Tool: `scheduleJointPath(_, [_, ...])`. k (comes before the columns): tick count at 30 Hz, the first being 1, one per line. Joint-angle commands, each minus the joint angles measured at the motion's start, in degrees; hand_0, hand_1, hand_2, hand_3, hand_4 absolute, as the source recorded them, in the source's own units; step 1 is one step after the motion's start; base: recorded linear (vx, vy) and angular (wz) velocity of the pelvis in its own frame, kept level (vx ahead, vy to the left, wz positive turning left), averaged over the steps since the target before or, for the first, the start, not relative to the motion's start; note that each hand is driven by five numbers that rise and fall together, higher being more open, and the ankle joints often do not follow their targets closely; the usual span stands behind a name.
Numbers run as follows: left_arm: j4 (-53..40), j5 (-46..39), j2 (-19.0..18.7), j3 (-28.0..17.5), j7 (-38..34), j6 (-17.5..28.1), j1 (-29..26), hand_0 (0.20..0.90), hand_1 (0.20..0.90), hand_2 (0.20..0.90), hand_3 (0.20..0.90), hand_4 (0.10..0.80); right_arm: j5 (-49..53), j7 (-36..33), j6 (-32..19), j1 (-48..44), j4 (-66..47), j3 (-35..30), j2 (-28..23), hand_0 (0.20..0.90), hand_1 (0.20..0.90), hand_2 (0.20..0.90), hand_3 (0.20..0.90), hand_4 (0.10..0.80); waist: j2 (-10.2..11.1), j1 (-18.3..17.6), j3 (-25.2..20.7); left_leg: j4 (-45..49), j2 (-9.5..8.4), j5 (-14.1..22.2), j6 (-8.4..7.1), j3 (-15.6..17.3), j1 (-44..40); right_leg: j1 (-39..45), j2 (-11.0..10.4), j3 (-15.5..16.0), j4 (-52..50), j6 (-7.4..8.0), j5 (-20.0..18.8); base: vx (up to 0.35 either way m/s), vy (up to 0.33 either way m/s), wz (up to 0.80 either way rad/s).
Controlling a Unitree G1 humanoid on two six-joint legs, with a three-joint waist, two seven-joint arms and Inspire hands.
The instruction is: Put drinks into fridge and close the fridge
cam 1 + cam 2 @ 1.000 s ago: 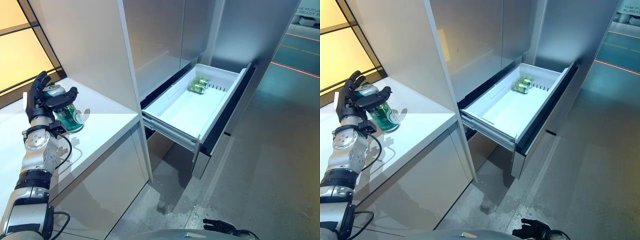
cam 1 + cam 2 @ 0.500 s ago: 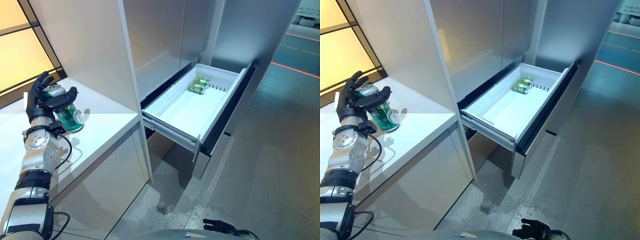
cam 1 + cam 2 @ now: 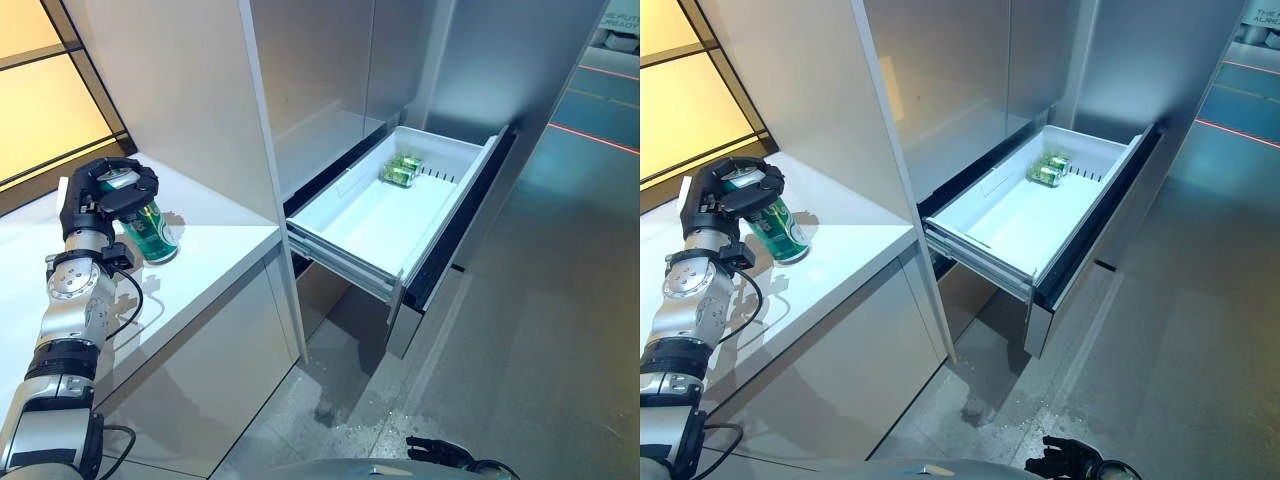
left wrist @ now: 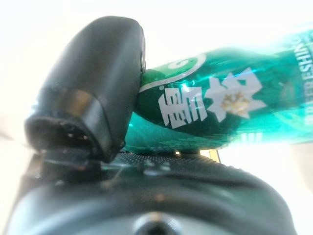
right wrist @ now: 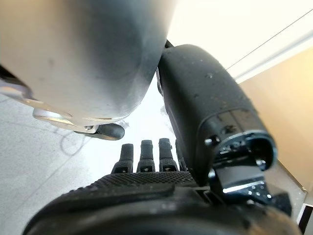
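Now left hand curls round green can w/ white print; right hand fingers straight.

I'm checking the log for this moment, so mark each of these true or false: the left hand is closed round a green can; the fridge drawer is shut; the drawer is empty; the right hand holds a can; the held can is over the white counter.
1. The left hand is closed round a green can. True; its fingers curl over the can's top.
2. The fridge drawer is shut. False; it is pulled out.
3. The drawer is empty. False; green cans lie at its far end.
4. The right hand holds a can. False; it hangs low near the floor with nothing in it, fingers straight in its wrist view.
5. The held can is over the white counter. True.
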State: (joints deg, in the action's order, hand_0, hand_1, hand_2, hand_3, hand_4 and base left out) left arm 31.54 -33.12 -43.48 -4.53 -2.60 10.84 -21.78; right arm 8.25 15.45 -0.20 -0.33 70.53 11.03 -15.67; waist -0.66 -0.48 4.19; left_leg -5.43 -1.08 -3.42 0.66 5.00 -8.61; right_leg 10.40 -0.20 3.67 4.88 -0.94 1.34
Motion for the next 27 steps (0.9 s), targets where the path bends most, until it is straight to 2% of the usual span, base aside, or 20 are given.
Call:
scheduleJointPath(1, [-11.6, -3.3, -4.6, -0.2, 2.9, 6.3, -6.0, 0.3, 0.3, 0.3, 0.2, 0.1, 3.6, 2.0, -5.0, -1.7, -3.9, 1.8, -3.8, 0.9, 0.9, 0.9, 0.9, 0.8, -2.1, -0.4, -1.1, 2.2, -2.93, 8.9, 2.72, -0.2, -2.0, -3.5, -0.8, 2.1, -6.4, 4.08, 4.0, 0.0, 0.0, 0.0])
scheduleJointPath(3, [-14.1, -5.0, -4.2, -0.2, 3.3, 7.3, -6.6, 0.3, 0.3, 0.3, 0.2, 0.1, 3.6, 2.2, -7.1, -2.1, -6.9, 2.6, -4.1, 0.9, 0.9, 0.9, 0.9, 0.8, -2.0, -0.3, -1.1, 2.0, -2.86, 8.8, 2.67, -0.3, -2.0, -3.4, -0.8, 2.2, -6.3, 4.03, 4.0, 0.0, 0.0, 0.0])
scheduleJointPath(6, [-19.4, -8.2, -3.4, 0.1, 3.8, 10.6, -7.7, 0.3, 0.3, 0.3, 0.2, 0.1, 3.5, 2.6, -9.1, -2.1, -19.3, 5.2, -5.4, 0.9, 0.9, 0.9, 0.9, 0.8, -1.7, -0.5, -1.3, 1.7, -2.75, 8.5, 2.53, -0.4, -2.0, -3.4, -0.9, 2.3, -6.0, 4.02, 3.9, -0.01, -0.008, 0.01])
scheduleJointPath(10, [-26.3, -10.5, -2.5, 0.7, 5.7, 16.0, -7.5, 0.3, 0.3, 0.3, 0.2, 0.1, 9.8, 6.3, -2.7, -0.8, -42.7, 6.1, -6.8, 0.9, 0.9, 0.9, 0.9, 0.8, -1.2, -1.3, -1.3, 1.4, -2.64, 8.1, 2.46, -0.4, -1.9, -3.5, -0.9, 2.3, -5.9, 3.88, 3.8, -0.03, -0.014, -0.02])
scheduleJointPath(13, [-31.8, -12.9, -2.2, 1.9, 10.2, 20.4, -5.9, 0.3, 0.3, 0.3, 0.2, 0.1, 17.6, 11.9, -2.1, -2.0, -54.7, 5.8, -9.1, 0.9, 0.9, 0.9, 0.9, 0.8, -1.0, -1.5, -1.3, 1.1, -2.52, 7.8, 2.35, -0.3, -2.0, -3.5, -0.7, 2.1, -5.7, 3.92, 3.7, -0.034, -0.007, -0.04])
scheduleJointPath(15, [-35.6, -13.3, -1.2, 2.6, 13.4, 21.5, -3.8, 0.3, 0.3, 0.3, 0.2, 0.1, 21.2, 13.8, -0.7, -3.6, -62.0, 4.8, -10.6, 0.9, 0.9, 0.9, 0.9, 0.8, -1.0, -1.3, -1.2, 1.0, -2.44, 7.7, 2.31, -0.2, -2.0, -3.6, -0.7, 2.0, -5.7, 3.92, 3.6, -0.035, -0.002, -0.02])
scheduleJointPath(20, [-41.6, -13.0, 1.2, 5.2, 19.5, 20.2, -0.5, 0.3, 0.3, 0.3, 0.2, 0.1, 27.1, 14.1, 3.7, -10.0, -74.6, 3.6, -12.4, 0.9, 0.9, 0.9, 0.9, 0.8, -0.9, -1.0, -1.0, 1.0, -2.54, 7.4, 2.61, -0.5, -1.9, -3.6, -0.4, 1.6, -5.5, 3.7, 3.2, -0.007, 0.0, 0.0])
scheduleJointPath(23, [-43.6, -15.0, 3.1, 7.3, 24.6, 17.2, 0.0, 0.3, 0.3, 0.3, 0.2, 0.1, 30.1, 12.8, 3.4, -14.1, -78.3, 4.6, -12.4, 0.9, 0.9, 0.9, 0.9, 0.8, -0.8, -0.7, -1.0, 1.1, -2.63, 7.2, 2.88, -0.7, -1.8, -3.4, -0.5, 1.4, -5.3, 3.55, 3.0, 0.0, 0.0, 0.0])
scheduleJointPath(25, [-44.0, -15.2, 3.6, 8.4, 25.8, 16.4, -0.3, 0.3, 0.3, 0.3, 0.2, 0.1, 31.1, 11.9, 3.7, -15.5, -79.3, 5.2, -12.0, 0.9, 0.9, 0.9, 0.9, 0.8, -0.8, -0.6, -1.0, 1.2, -2.65, 7.3, 2.96, -0.7, -1.8, -3.3, -0.5, 1.4, -5.2, 3.54, 2.9, -0.003, -0.01, -0.02])
scheduleJointPath(27, [-45.3, -15.6, 4.6, 10.9, 27.0, 13.2, -1.4, 0.3, 0.3, 0.3, 0.2, 0.1, 32.9, 10.2, 4.4, -17.5, -80.3, 6.7, -11.3, 0.9, 0.9, 0.9, 0.9, 0.8, -0.6, -0.5, -1.1, 1.3, -2.7, 7.3, 3.05, -0.8, -1.8, -3.2, -0.5, 1.4, -5.0, 3.55, 2.7, -0.004, -0.031, -0.04])
